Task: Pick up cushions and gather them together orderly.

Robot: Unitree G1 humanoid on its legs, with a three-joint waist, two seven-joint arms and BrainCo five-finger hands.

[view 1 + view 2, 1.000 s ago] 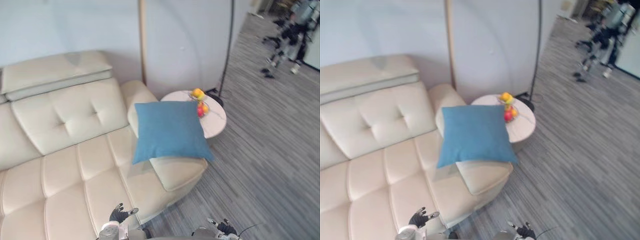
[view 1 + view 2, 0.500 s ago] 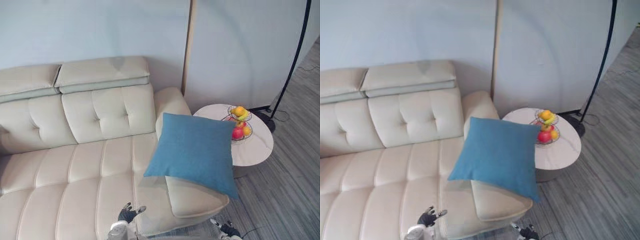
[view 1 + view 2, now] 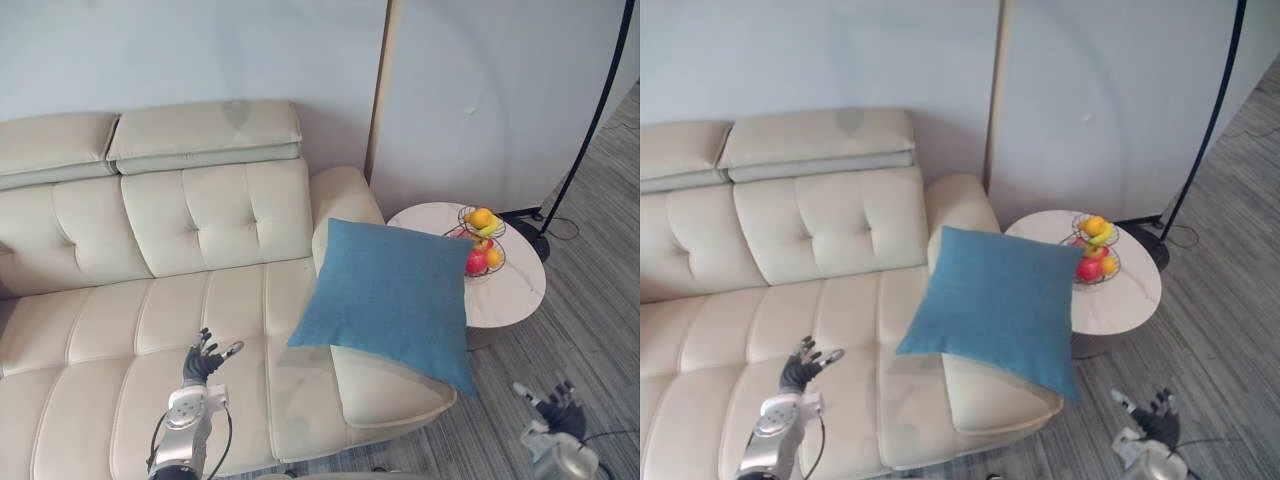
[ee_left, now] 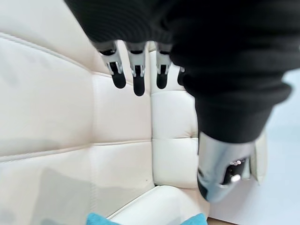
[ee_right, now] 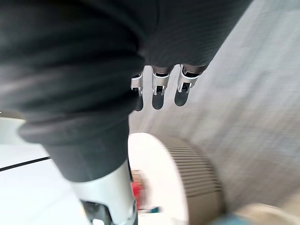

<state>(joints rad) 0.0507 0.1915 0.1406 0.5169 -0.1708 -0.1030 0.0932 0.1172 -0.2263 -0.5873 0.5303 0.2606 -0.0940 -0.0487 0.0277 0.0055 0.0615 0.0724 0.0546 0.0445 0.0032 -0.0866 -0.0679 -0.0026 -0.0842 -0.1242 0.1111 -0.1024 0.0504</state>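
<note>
Left hand (image 3: 203, 357): raised over the sofa (image 3: 110, 330) seat, fingers (image 4: 133, 80) straight and spread, thumb out to the side, nothing in it; well apart from the cushion (image 3: 390, 298).
Right hand (image 3: 555, 405): raised well above the floor (image 3: 590, 330), near the front end of the armrest (image 3: 385, 375), fingers (image 5: 158, 91) straight and loosely spread, empty.
Cushion: blue and square, lying tilted on the armrest, touching neither hand; its lower corner hangs past the armrest's outer side, and its far side hides part of the table (image 3: 515, 290) edge.
Sofa: cream, tufted back, two headrests on top; the left wrist view looks along the seat to the backrest, with a blue corner of the cushion at the frame's edge.
Between left hand and cushion: bare seat.
Between right hand and cushion: bare carpet.
Table: round, white, ribbed base, just beside the armrest.
Fruit basket (image 3: 480, 240): wire, on the table near the cushion's far corner, holding red and yellow-orange fruit.
Lamp (image 3: 595, 110): thin black pole rising from a dark base on the floor behind the table.
Wall strip (image 3: 378, 100): upright, wood-coloured, behind the armrest.
Floor: grey striped carpet.
</note>
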